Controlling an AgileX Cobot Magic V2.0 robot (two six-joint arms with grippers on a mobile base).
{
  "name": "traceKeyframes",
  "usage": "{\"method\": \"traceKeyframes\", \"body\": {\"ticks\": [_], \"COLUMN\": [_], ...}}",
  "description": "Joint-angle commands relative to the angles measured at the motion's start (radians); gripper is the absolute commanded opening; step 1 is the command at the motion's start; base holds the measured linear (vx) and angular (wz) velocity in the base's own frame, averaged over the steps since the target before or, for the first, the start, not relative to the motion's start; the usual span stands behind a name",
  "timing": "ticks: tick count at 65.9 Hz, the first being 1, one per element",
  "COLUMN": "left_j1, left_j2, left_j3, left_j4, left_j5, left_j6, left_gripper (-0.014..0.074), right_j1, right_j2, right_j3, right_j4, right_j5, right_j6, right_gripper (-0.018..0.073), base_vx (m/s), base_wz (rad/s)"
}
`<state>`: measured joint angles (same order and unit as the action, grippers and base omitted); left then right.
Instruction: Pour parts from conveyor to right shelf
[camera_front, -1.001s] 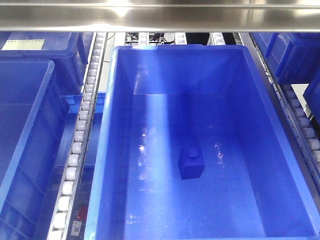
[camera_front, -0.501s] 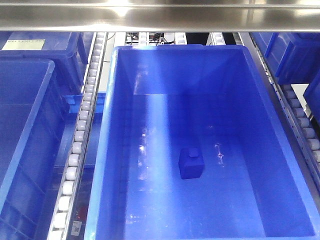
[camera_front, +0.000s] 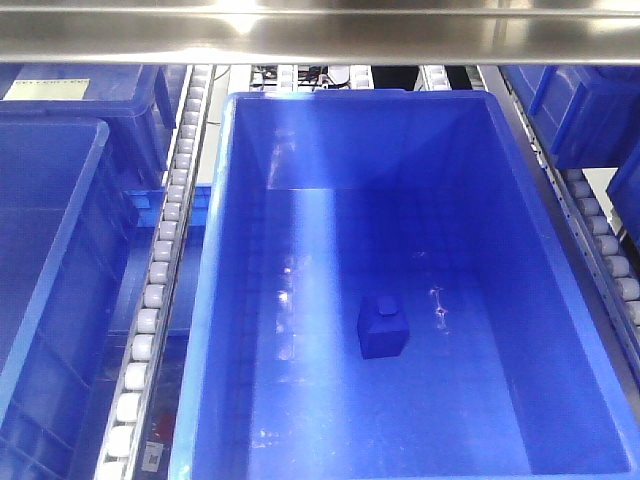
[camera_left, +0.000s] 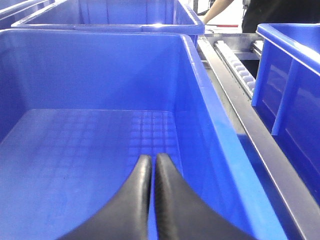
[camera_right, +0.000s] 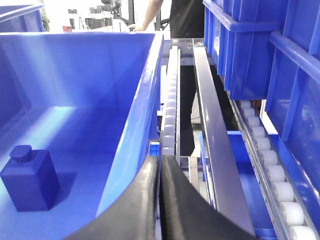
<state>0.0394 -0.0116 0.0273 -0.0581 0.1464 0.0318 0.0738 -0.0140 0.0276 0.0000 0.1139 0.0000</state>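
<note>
1 blue part (camera_front: 383, 328) stands upright on the floor of the big blue bin (camera_front: 215, 300) on the shelf rollers (camera_front: 160, 270). Left gripper (camera_left: 153, 162) and right gripper (camera_right: 159, 162) are both clenched, holding nothing.

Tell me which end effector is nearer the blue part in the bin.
Right. The right end effector sits at the bin's right wall, the blue part close by; the left end effector's view lacks it.
</note>
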Motion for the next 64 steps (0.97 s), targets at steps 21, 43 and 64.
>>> {"method": "traceKeyframes", "body": {"ticks": [21,43,64], "left_j1": [-0.006,-0.006,-0.006], "left_j2": [-0.002,-0.002,-0.002], "left_j3": [-0.020,-0.020,-0.020], "left_j4": [-0.009,-0.009,-0.009], "left_j5": [-0.076,-0.076,-0.076], "left_j6": [-0.008,-0.008,-0.008], "left_gripper": [-0.0006,-0.0006,-0.0006], "right_j1": [-0.008,-0.008,-0.008], "right_j2": [-0.009,-0.009,-0.009], "right_j3": [0.008,0.008,0.008], "right_j4": [0.000,0.000,0.000], "right_j5": [-0.082,-0.082,-0.082], "right_j6": [-0.006,-0.006,-0.006], "right_gripper": [-0.0005,-0.0005,-0.0005], "base_vx": [0.00,0.00,0.00], "base_wz": [0.00,0.00,0.00]}}
